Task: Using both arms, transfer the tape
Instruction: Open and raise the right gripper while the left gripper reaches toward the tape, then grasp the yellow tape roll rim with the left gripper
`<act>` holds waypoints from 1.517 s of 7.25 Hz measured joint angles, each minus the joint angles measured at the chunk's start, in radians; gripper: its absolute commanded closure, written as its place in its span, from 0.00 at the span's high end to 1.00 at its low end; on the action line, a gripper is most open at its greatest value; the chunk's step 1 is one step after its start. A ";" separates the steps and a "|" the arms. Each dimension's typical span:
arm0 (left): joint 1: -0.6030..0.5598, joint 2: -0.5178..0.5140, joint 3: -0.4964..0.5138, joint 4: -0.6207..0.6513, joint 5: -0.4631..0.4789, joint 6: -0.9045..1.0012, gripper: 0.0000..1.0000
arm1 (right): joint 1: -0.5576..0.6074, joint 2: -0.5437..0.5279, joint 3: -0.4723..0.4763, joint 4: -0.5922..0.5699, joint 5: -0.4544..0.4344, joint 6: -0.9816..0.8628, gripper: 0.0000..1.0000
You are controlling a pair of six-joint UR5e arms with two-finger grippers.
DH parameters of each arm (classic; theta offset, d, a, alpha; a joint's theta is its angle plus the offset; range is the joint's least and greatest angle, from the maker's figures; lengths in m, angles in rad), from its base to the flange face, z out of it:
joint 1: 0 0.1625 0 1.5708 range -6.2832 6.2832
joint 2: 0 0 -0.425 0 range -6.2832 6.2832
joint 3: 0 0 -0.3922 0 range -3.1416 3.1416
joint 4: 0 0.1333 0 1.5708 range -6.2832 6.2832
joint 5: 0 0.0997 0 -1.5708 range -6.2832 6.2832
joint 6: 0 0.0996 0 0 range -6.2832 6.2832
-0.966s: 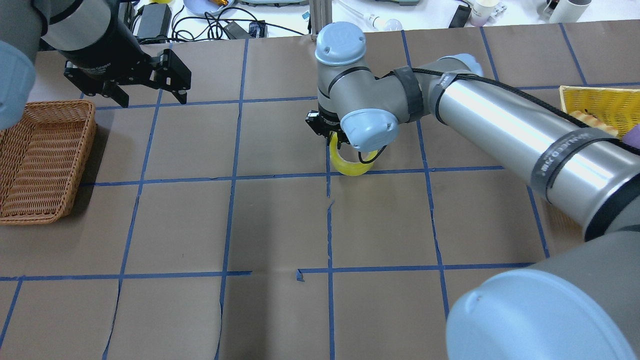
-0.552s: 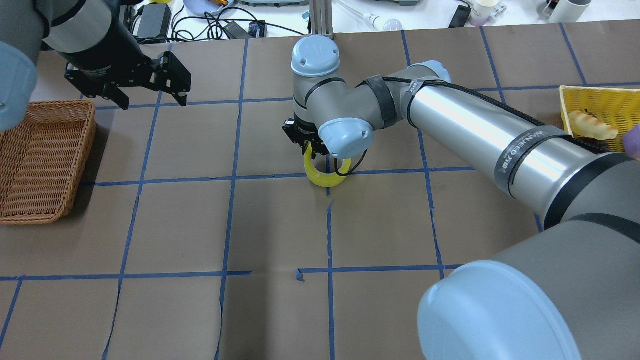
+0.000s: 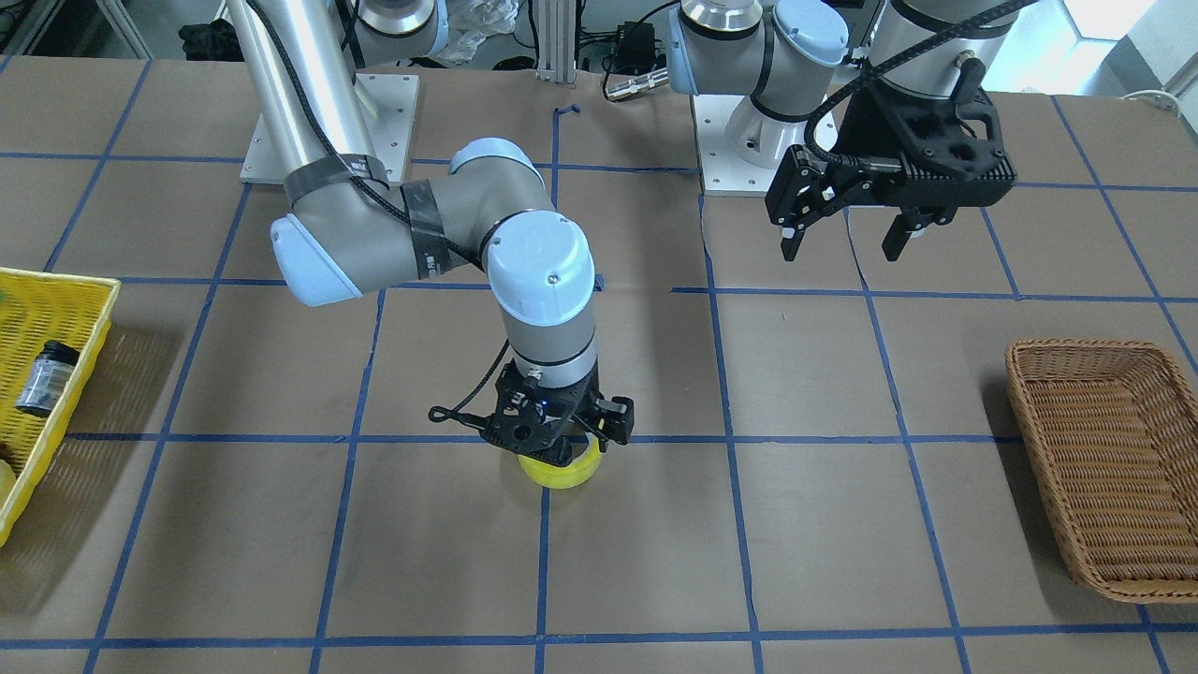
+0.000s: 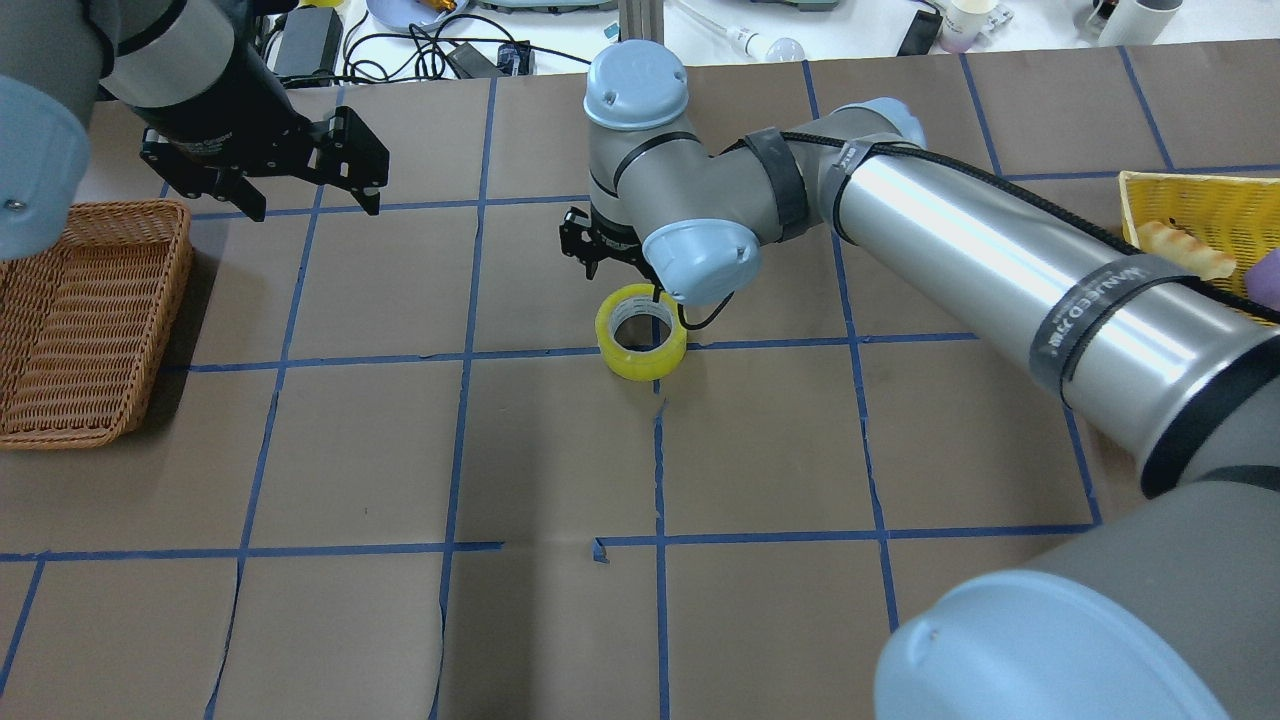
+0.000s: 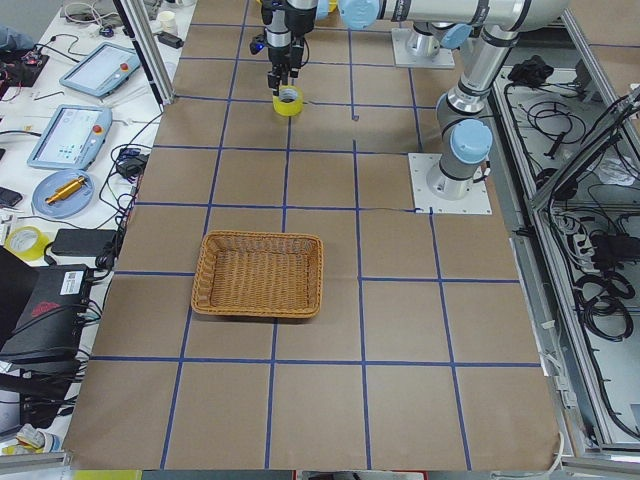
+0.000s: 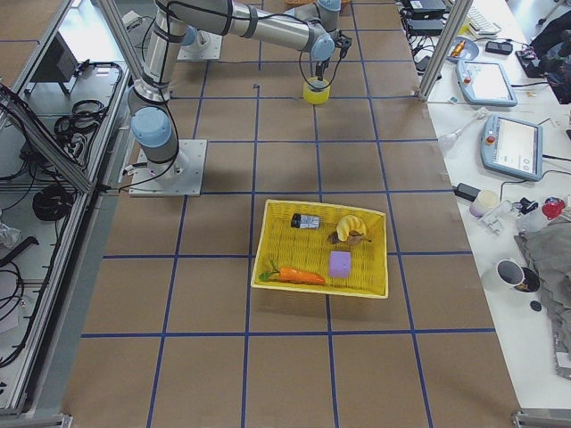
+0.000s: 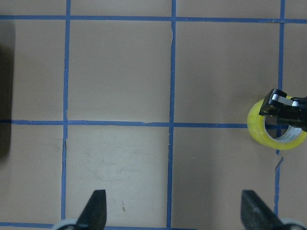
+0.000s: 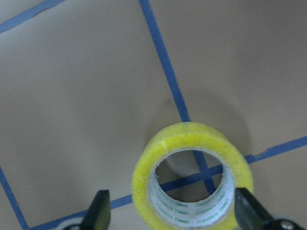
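The yellow tape roll [image 4: 641,332] lies flat on the table at a crossing of blue grid lines, its hole facing up. It also shows in the front view [image 3: 562,473] and the right wrist view [image 8: 192,143]. My right gripper [image 3: 559,447] hovers just above it, open, its fingers [image 8: 100,211] on either side of the roll and clear of it. My left gripper [image 4: 310,198] is open and empty, high over the table's far left; in its wrist view the tape [image 7: 261,134] sits far to the right.
A brown wicker basket [image 4: 90,320] stands at the left edge. A yellow basket [image 4: 1200,200] with food items and a small bottle stands at the right edge. Cables and devices lie beyond the far edge.
My right arm carried the tape leftward, set it flat on the table, let go and rose slightly. My left gripper has barely moved.
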 measured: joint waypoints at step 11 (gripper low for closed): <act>-0.282 -0.489 -0.186 0.639 -0.106 -0.313 0.65 | -0.367 -0.427 0.015 0.509 -0.043 -0.630 1.00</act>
